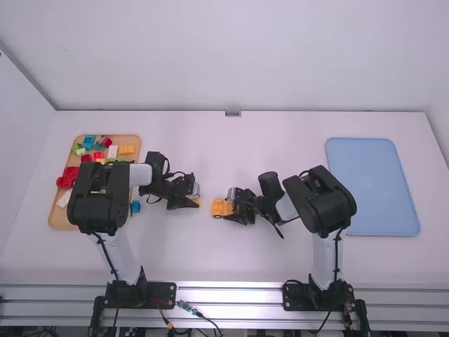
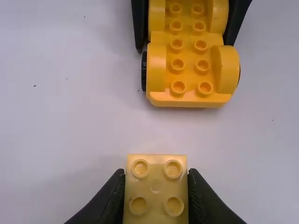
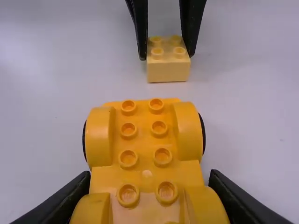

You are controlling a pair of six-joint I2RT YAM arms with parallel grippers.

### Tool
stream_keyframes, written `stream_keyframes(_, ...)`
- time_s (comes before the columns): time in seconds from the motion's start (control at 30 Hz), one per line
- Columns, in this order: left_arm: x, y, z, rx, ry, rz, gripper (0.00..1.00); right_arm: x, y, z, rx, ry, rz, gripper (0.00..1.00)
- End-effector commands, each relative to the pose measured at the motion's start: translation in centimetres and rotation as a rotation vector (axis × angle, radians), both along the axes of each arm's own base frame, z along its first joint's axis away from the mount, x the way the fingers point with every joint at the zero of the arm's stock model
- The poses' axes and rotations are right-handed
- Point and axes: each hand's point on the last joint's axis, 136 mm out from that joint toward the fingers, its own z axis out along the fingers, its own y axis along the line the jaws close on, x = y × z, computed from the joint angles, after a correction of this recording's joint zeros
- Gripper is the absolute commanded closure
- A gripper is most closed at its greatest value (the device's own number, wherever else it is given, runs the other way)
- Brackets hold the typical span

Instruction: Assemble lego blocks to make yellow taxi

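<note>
Near the table's middle in the high view, my left gripper (image 1: pixel 196 200) faces my right gripper (image 1: pixel 230 207), a short space between them. In the left wrist view my left gripper (image 2: pixel 156 186) is shut on a light yellow block (image 2: pixel 155 189) with studs facing up. The orange-yellow car base (image 1: pixel 222 208) with black wheels is held by my right gripper; in the right wrist view that gripper (image 3: pixel 149 186) grips the sides of the car base (image 3: pixel 142 144). Beyond the car base's end, the yellow block (image 3: pixel 168 70) hangs apart from it.
A wooden tray (image 1: pixel 62 219) of loose coloured blocks lies at the left, partly behind the left arm. One small blue block (image 1: pixel 135 206) is on the table beside it. A light blue tray (image 1: pixel 372 186) lies at the right.
</note>
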Motion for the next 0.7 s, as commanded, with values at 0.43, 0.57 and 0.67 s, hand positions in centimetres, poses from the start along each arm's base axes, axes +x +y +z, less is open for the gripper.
stream_keyframes(0.43,-0.5,-2.0,2.8,-0.020,0.020,0.046,0.98,0.2,-0.4,-0.8,-0.023,-0.010,-0.022,0.51)
stream_keyframes(0.57,-0.9,-3.1,3.4,-0.041,-0.014,0.038,0.98,0.1,-0.5,-0.8,-0.022,-0.019,-0.024,0.50)
stream_keyframes(0.67,-0.7,-3.4,3.2,-0.030,-0.031,0.068,0.98,0.1,-0.5,-0.8,-0.022,-0.020,-0.024,0.50)
